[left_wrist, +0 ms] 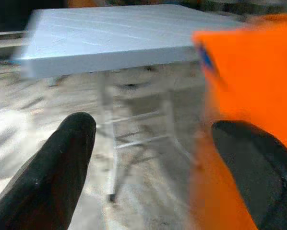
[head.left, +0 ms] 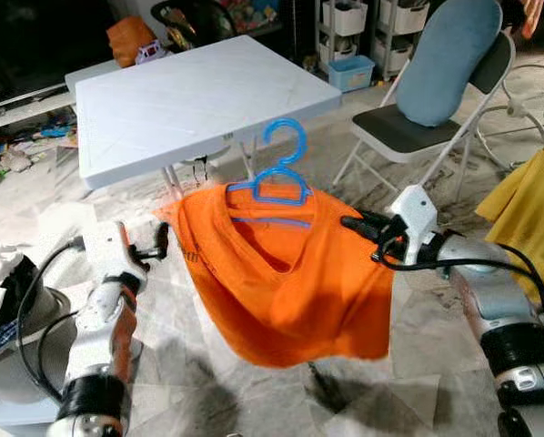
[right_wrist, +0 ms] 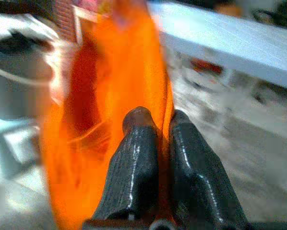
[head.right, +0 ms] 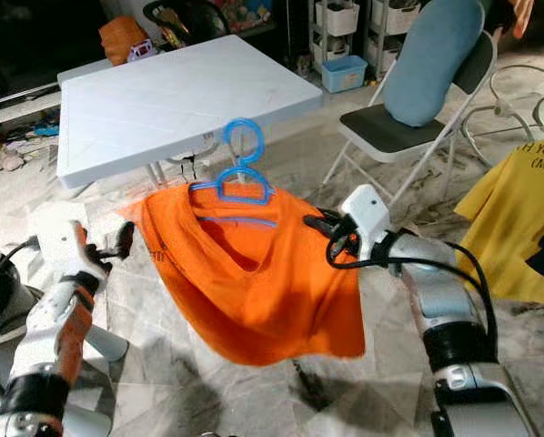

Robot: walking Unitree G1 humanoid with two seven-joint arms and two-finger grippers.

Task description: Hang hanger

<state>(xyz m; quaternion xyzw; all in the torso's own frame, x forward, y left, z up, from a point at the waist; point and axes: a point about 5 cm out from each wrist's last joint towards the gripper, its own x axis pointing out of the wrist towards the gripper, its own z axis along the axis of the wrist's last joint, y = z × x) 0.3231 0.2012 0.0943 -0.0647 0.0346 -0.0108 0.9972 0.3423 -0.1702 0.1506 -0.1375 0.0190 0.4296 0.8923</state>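
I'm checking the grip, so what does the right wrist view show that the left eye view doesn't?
Right wrist view alone: both fingers closed together, pinching the orange shirt.

Left eye view alone: the blue hanger in the shirt's neck, the left gripper open beside the shirt's other edge, the folding chair.

Both: the shirt, the white table, the right gripper.

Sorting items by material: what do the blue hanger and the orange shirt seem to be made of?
Blue hanger: probably moulded plastic, judging by its uniform glossy colour and thick rounded hook. Orange shirt: soft matte knit fabric, likely cotton or polyester; it drapes and folds, pinched by the right gripper.
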